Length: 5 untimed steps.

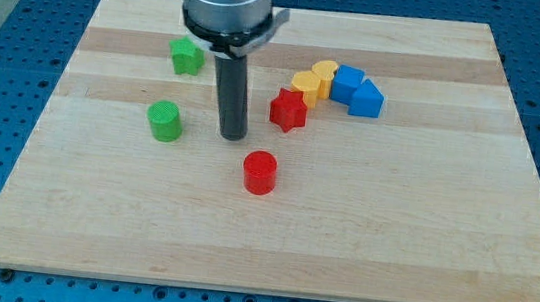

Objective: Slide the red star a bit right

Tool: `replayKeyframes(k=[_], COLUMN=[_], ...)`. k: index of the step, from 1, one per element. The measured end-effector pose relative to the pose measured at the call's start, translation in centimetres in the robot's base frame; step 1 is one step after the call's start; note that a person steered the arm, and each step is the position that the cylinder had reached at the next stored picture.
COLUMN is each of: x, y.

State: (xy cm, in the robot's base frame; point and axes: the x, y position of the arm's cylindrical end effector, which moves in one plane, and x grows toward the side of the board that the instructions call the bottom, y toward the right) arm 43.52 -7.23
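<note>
Just to the view's right of my tip (232, 135) sits the red star (288, 110), near it but apart, with a strip of bare wood between the two. The star lies a little higher in the view than the tip's end. My tip touches no block; it stands on the bench (424, 218) alone. No gripper is fitted: the arm ends in a straight dark rod, so nothing opens, closes or holds anything, and the rod carries nothing.

The rod is smooth, dark and cylindrical, hanging upright from a wider grey metal collar at the view's top. The bench is a pale wooden board with long grain bands running left to right, lying on a blue perforated surface.

The red star is a chunky, matte block with blunt points. Up and to its right, a yellow hexagonal block (305, 82) stands just beside it, then a yellow heart-like block (323, 74), a blue block (346, 83) whose shape I cannot make out surely, and a blue triangular block (366, 100), the four packed in a curved row, touching or nearly so. Below my tip and slightly right lies a red cylinder (260, 172). To the tip's left stand a green cylinder (164, 120) and, higher, a green star-like block (186, 56), well apart from each other.
</note>
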Motion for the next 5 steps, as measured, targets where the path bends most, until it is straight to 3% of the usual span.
replayKeyframes(k=[5], x=[-3.6], y=[-0.1])
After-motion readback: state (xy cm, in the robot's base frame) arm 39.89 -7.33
